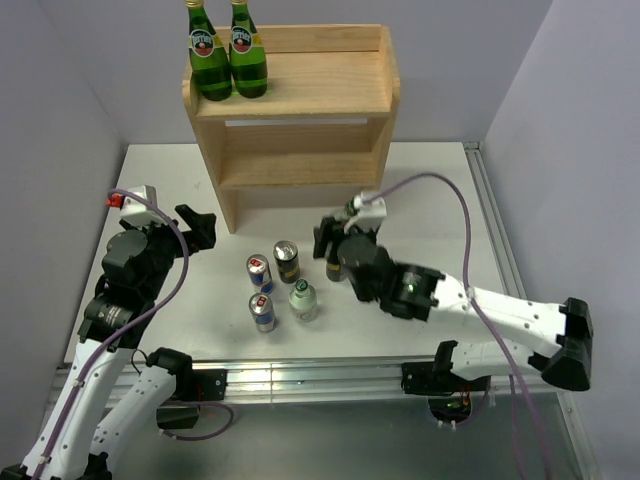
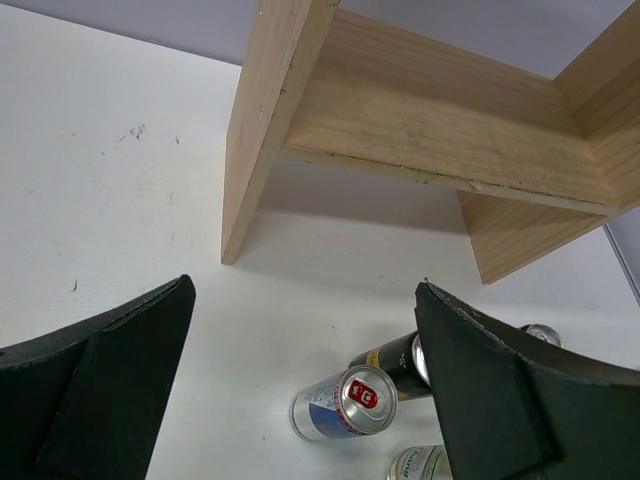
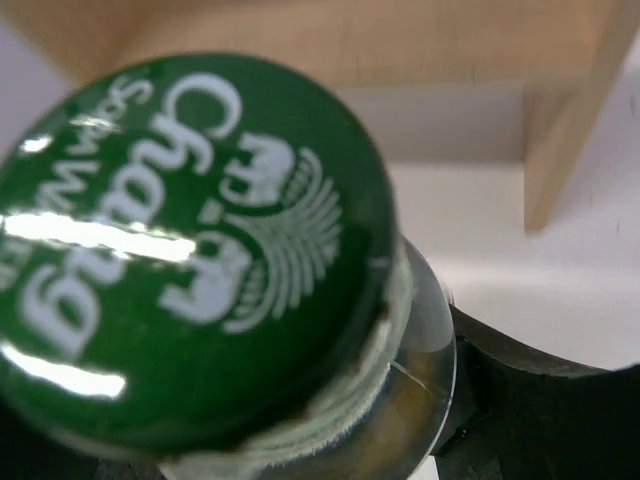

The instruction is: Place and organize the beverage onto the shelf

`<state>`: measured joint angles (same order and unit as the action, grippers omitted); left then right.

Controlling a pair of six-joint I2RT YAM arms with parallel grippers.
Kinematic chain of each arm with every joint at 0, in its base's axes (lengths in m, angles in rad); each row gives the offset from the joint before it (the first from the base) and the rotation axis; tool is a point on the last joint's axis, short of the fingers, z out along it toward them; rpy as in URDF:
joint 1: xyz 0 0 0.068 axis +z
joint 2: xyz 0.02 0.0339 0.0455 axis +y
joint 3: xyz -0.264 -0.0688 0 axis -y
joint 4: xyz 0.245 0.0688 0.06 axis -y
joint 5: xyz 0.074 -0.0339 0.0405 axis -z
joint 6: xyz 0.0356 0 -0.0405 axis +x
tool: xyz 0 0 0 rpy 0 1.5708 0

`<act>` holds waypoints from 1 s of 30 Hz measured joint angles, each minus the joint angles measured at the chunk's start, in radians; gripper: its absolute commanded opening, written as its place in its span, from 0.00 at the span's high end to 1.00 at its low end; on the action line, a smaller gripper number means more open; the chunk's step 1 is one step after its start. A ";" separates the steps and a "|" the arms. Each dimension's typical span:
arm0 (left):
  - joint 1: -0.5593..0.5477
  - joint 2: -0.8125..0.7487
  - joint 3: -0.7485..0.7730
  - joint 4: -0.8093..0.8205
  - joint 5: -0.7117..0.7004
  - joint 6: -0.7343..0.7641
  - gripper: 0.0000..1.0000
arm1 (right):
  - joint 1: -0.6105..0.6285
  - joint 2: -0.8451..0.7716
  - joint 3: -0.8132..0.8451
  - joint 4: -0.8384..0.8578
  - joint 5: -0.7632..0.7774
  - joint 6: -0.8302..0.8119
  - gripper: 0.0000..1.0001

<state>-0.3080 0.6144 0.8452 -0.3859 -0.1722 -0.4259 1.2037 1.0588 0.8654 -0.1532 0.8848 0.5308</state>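
Observation:
The wooden shelf (image 1: 300, 110) stands at the back of the table. In front of it stand two slim blue-silver-red cans (image 1: 258, 271) (image 1: 262, 312), a black-and-yellow can (image 1: 287, 262) and a green-capped clear bottle (image 1: 303, 300). My right gripper (image 1: 333, 247) is shut on the second green-capped bottle (image 3: 190, 260), just right of this group and in front of the shelf's lower tier. A dark can (image 1: 336, 270) shows partly beneath it. My left gripper (image 1: 200, 228) is open and empty, left of the group. Its view shows a blue-silver-red can (image 2: 345, 405) and the black can (image 2: 392, 360) between its fingers.
Two large green glass bottles (image 1: 209, 55) (image 1: 247, 52) stand on the left of the shelf's top tier. The shelf's lower tier (image 1: 300, 165) holds nothing. Grey walls close in on both sides, and a metal rail (image 1: 320, 375) runs along the near table edge.

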 measured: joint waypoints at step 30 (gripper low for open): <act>0.002 0.011 -0.006 0.001 0.037 0.014 0.01 | -0.498 0.619 0.632 -0.008 -0.183 -0.272 1.00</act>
<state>-0.3061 0.6258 0.8394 -0.3851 -0.1356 -0.4118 0.7059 1.6779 1.4979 -0.1612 0.7021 0.2592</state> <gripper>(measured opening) 0.994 0.746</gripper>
